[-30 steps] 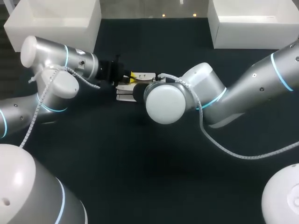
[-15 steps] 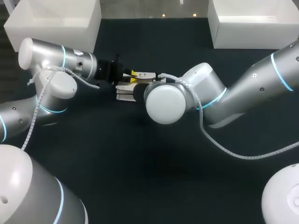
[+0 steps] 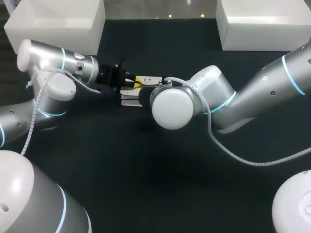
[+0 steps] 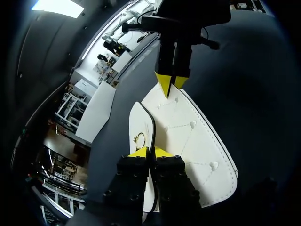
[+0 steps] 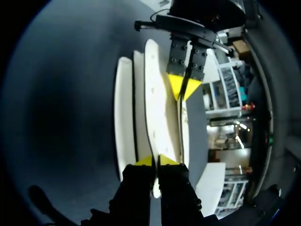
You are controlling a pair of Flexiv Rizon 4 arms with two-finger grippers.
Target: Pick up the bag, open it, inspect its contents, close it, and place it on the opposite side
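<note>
A white bag with stitched seams and small studs is held between my two arms at mid-table. My left gripper is shut on one thin edge of the bag, its yellow tips pinched together. From the opposite side my right gripper is shut on another white panel; in the head view its wrist hides its fingers. Each wrist view shows the other arm's yellow tips on the bag's far end. The bag's panels stand slightly apart with a dark gap between them.
Two white boxes stand at the back of the dark table, one at the left and one at the right.
My left arm has drawn back a little to the left, its gripper still on the bag's edge. The right arm has not moved.
</note>
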